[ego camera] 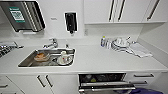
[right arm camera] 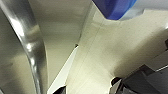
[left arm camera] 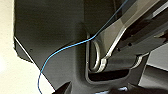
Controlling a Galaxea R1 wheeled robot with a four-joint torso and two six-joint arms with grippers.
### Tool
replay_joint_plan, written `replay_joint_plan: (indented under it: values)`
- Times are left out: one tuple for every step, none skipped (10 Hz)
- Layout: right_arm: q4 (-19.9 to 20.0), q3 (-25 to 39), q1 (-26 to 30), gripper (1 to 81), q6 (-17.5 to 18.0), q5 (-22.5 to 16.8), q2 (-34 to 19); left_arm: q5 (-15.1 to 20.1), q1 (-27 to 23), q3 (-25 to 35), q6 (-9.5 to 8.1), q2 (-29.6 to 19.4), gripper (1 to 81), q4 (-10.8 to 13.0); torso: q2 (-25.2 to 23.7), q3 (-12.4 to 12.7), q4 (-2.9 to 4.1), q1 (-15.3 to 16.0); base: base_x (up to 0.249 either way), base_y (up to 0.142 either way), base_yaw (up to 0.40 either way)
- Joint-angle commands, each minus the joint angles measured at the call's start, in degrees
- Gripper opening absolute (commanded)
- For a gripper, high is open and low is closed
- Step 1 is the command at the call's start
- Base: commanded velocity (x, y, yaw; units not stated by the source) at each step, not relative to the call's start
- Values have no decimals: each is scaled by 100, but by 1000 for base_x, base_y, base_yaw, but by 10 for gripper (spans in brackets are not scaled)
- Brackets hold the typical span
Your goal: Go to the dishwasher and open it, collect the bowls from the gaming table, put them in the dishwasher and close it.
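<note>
Nearest, at 6 o'clock in the head view, the dishwasher sat under the counter with its door dropped partway and the dark inside and racks showing; something yellow-green lay in there, too blurred to name. Door top edge, a steel strip, ran across just below the opening. A blue thing showed at 5 o'clock by the frame edge, could not tell what it was.

White cabinet doors with dark bar handles stood at 7 o'clock, drawers at 4 o'clock.

Next out, the white countertop. Sink at 9 o'clock held an orange bowl-like dish and white crockery; tap behind it. Stack of plates, a bottle and a cloth at 2 o'clock.

Farthest: towel dispenser at 10 o'clock, black soap dispenser at 12, upper cabinets at 1 o'clock.

Grippers: both wrist views too close, so open or closed could not be told for either. Left wrist view had a blue cable over dark panels and a steel loop.

Handling, judged: door likely stiff, hinged low, spring-weighted, steel front slippery; best taken at the top lip, centre, pulled down evenly. Racks roll, so should be pushed in before closing.
</note>
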Motion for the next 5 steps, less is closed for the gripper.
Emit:
replay_joint_plan:
  values:
    - [-252, 376, 798, 811, -43, -978, -415, 276, -62, -17, 48, 6, 811, 58, 0, 0, 0, 0, 0, 0, 0]
    - [-554, 376, 684, 811, -43, -978, -371, 276, -70, -17, 48, -3, 811, 67, 0, 0, 0, 0, 0, 0, 0]
    - [-936, 350, 499, 811, -137, -995, -292, 276, -70, -17, 48, -29, 811, 58, 0, 0, 0, 0, 0, 0, 0]
    - [-1292, 236, 297, 811, -535, -995, -160, 276, -88, -44, 39, -56, 811, 58, 0, 0, 0, 2, 0, 0, 0]
    - [-1459, 69, -10, 811, -1027, -995, -28, 276, -105, -70, 39, -65, 811, 58, 0, 0, 0, 2, 0, 0, 0]
